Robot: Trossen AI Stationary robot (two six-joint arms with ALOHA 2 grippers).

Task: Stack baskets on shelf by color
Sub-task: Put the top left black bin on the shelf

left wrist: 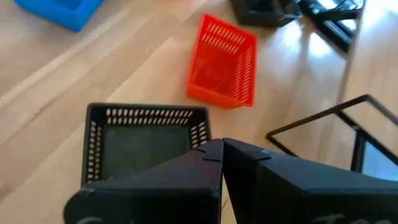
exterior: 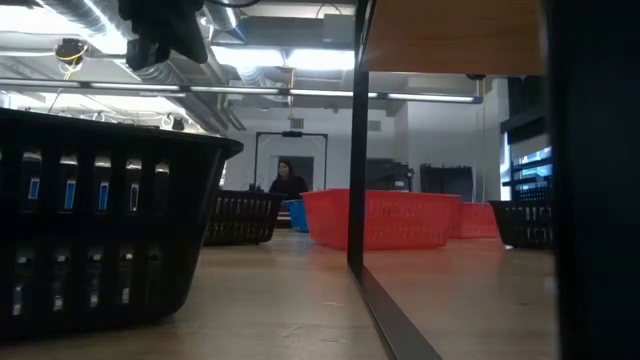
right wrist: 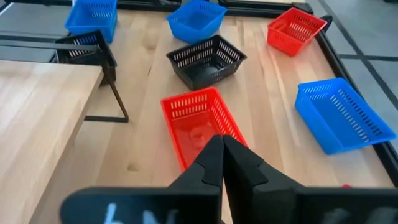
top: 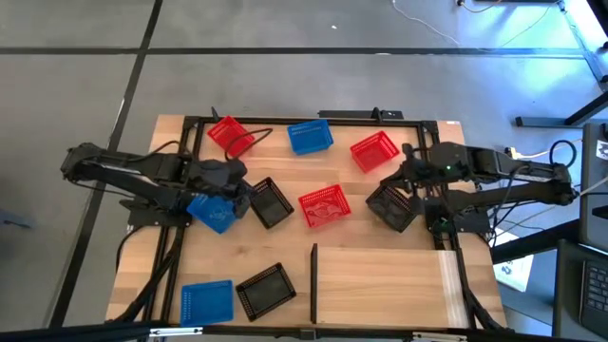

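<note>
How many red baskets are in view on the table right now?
3. One red basket sits at the far left of the table, another at the far right near the right arm, and the third at the centre. None appears hidden.

This is a lab or workshop floor — bare silver ceiling ducts (exterior: 60,25) and long fluorescent strip lights (exterior: 300,60) hang over a grey concrete floor (top: 285,85) marked with dark lines, while a person in dark clothes (exterior: 288,182) sits far back — loose white cables (top: 427,24) trail nearby.
</note>
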